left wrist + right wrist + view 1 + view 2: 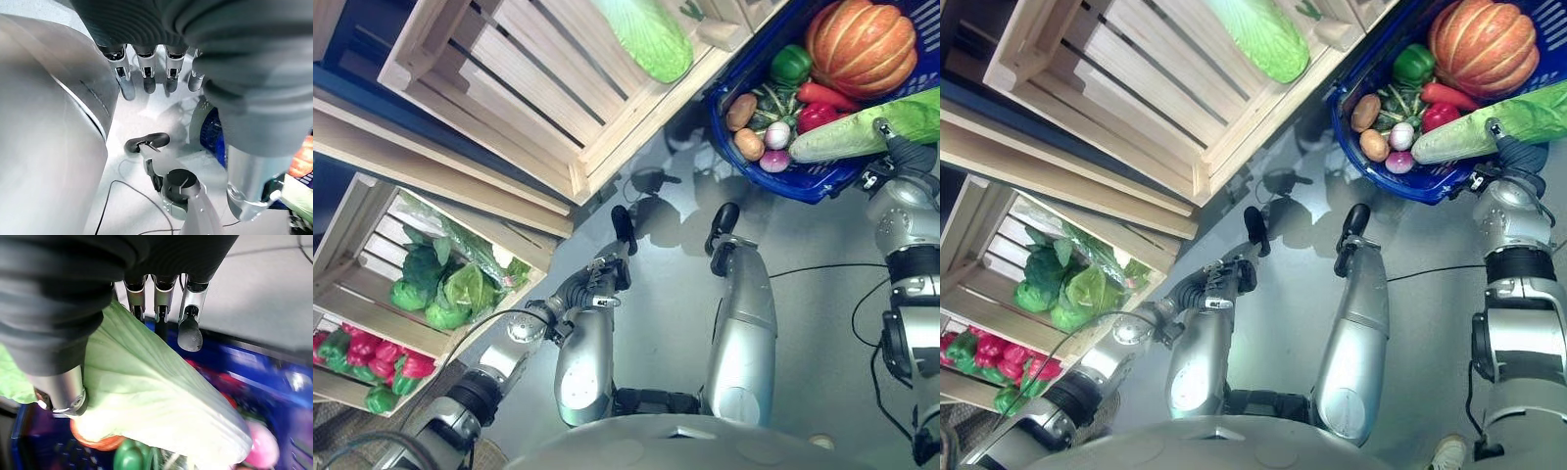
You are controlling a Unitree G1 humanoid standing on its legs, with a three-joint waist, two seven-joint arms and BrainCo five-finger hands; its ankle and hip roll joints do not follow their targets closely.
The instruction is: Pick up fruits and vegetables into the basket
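Gripping a napa cabbage [862, 129] between fingers and thumb, the right hand [904, 152] holds it lengthwise across the blue basket [803, 182], stem end pointing away from the hand over the vegetables, while the left hand [599, 282] hangs relaxed, well apart

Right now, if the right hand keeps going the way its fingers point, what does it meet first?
Probably the vegetables in the blue plastic basket; the right hand is shut on the pale green napa cabbage. Depth is unclear.

Setting: mock grocery or produce stall. Pale wooden crates [524, 83] stacked as display shelving, stocked by kind: leafy greens [440, 284], red and green peppers [372, 367], a napa cabbage [646, 34]. Blue plastic shopping basket [773, 181] of mixed vegetables on smooth grey floor [822, 245]
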